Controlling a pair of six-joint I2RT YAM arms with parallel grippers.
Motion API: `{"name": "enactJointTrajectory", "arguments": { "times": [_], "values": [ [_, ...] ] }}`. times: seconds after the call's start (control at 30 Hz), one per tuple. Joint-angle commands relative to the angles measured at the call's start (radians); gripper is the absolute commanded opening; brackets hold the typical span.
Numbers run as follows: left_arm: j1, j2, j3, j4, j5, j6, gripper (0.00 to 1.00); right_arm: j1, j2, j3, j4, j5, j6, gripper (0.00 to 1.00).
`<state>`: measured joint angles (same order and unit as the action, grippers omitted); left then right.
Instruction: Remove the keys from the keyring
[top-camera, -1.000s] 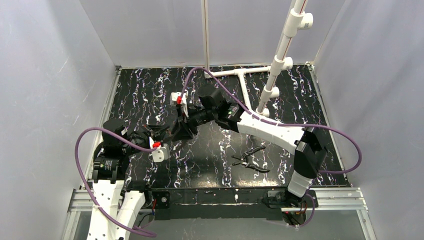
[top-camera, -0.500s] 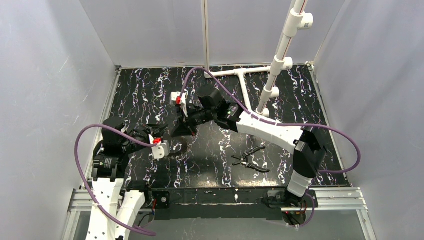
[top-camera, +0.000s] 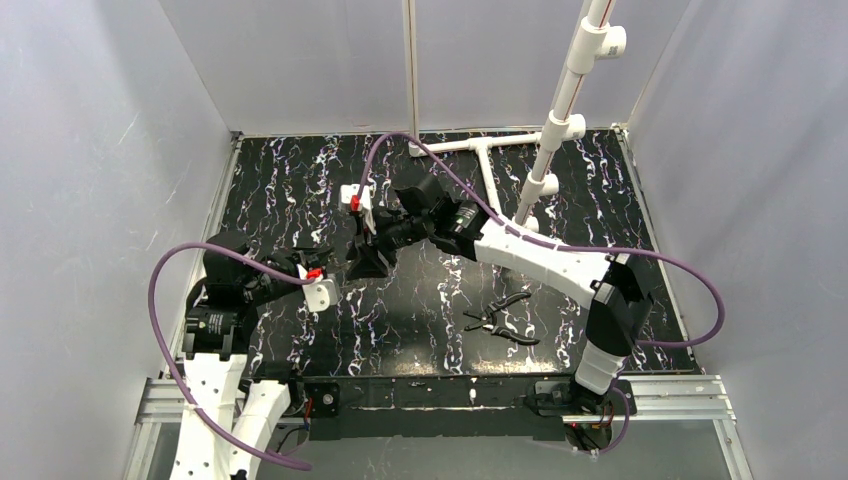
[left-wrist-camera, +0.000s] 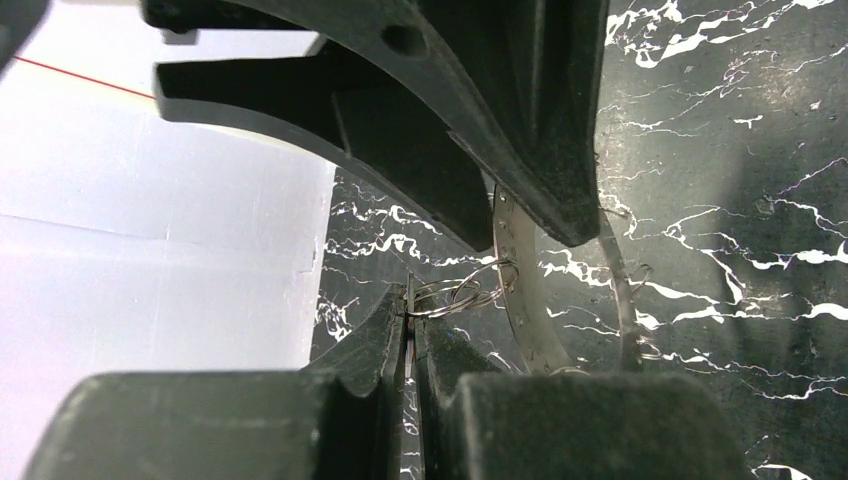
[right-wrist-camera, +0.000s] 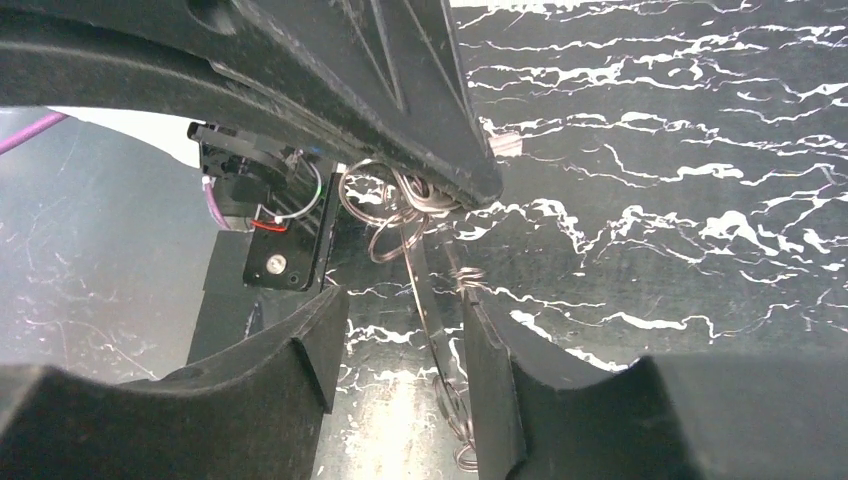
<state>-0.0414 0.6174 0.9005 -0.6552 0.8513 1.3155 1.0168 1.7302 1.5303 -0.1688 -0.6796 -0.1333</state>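
The keyring is a silvery toothed band, seen edge on, with small wire rings hooked through it. My left gripper is shut on a thin flat key held edge on at the small rings. My right gripper is open, its fingers either side of the band, which lies closer to the right finger. Small rings hang beside the left gripper's fingers. In the top view both grippers meet at centre left above the table, and the keyring is hidden between them.
Black-handled pliers lie on the marbled black table right of centre near the front. A white pipe frame stands at the back right. Grey walls close in the sides and back.
My left wrist has shifted slightly up and to the right. My right gripper has shifted slightly. Both stay together at the keyring.
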Motion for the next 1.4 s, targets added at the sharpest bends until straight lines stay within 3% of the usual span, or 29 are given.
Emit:
{"name": "enactJointTrajectory", "arguments": {
  "times": [0.0,0.17,0.67,1.13,1.37],
  "values": [
    [-0.004,0.005,0.041,0.001,0.011,-0.027,0.0,0.008,-0.019,0.08,-0.026,0.026,-0.048,0.56],
    [-0.003,0.014,0.053,0.0,0.006,-0.056,0.0,0.008,-0.003,0.107,-0.01,0.034,-0.026,0.57],
    [-0.003,0.024,0.072,-0.001,-0.018,-0.111,0.0,0.029,0.027,0.104,0.02,0.017,-0.003,0.46],
    [-0.003,0.025,0.07,-0.017,-0.002,-0.106,0.0,0.029,0.022,0.108,0.018,0.008,-0.021,0.01],
    [-0.004,0.053,0.09,-0.015,-0.009,-0.115,0.0,0.029,0.006,0.103,-0.018,-0.006,-0.084,0.01]
  ]
}}
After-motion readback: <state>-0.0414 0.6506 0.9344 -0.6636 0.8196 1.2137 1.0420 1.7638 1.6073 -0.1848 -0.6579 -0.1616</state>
